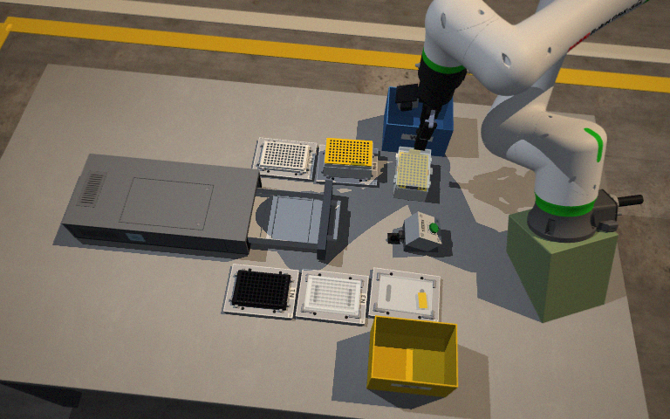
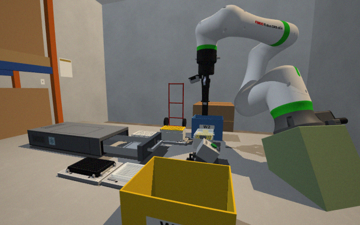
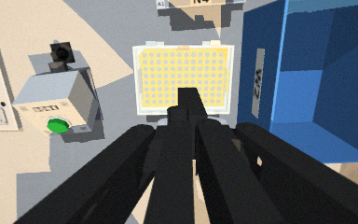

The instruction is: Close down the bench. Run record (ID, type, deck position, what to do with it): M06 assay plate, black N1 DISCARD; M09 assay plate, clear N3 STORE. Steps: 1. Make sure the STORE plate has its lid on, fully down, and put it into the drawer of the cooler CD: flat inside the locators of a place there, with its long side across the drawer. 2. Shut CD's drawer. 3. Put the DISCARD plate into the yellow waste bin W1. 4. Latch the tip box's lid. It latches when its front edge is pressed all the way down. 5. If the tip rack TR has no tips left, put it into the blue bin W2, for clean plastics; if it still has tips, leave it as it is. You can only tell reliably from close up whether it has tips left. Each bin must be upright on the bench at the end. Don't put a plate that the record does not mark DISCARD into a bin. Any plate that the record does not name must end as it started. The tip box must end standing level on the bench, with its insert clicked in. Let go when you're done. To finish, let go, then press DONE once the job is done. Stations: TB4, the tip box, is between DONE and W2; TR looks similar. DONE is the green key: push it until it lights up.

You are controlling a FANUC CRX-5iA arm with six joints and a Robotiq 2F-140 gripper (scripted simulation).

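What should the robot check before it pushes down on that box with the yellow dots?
1. Gripper shut and holding nothing: ok.
2. Gripper above the tip box: ok, about midway between the blue bin's side and the far side.
3. Tip box lid latched: cannot tell.
4. Tip box standing level on the bench: ok, as far as the top view shows.
5. Blue bin W2 upright, just beside the box: ok, but close, so come down straight.
6. Green DONE key unpressed: ok, not lit.
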